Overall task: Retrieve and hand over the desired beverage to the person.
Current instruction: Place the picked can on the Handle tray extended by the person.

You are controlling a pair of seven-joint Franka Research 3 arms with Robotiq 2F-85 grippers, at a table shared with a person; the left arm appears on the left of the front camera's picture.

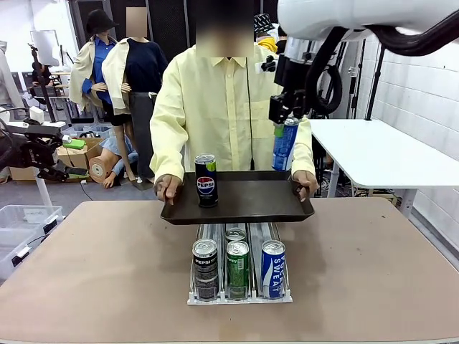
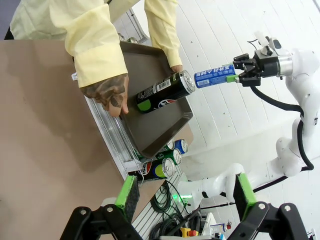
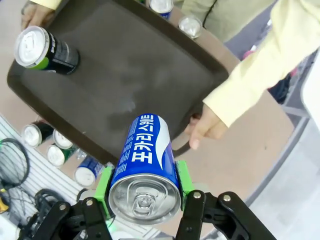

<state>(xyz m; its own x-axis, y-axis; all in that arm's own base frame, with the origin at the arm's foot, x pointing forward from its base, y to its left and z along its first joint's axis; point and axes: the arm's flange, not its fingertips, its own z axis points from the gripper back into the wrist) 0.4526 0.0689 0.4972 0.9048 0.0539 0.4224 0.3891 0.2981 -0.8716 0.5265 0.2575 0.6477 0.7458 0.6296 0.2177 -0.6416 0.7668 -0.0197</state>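
With the right tool [image 3: 145, 192] clamped on the blue can [image 1: 285, 143] above the person's [image 1: 215, 107] tray [image 1: 287, 204], lower it upright onto bare tray clear of the Pepsi can [image 1: 206, 179], while the left tool [image 2: 185, 192] waits wide open and empty.

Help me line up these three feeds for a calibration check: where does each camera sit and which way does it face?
Front: fixed on the robot's side, facing across the table at the person holding a tray; the right gripper shows.
Left wrist: high, off to the side, looking over the open left gripper at the tray.
Right wrist: above the tray, looking down past the right gripper, shut on a blue Pocari Sweat can.
Shared: all show the Pepsi can on the tray.
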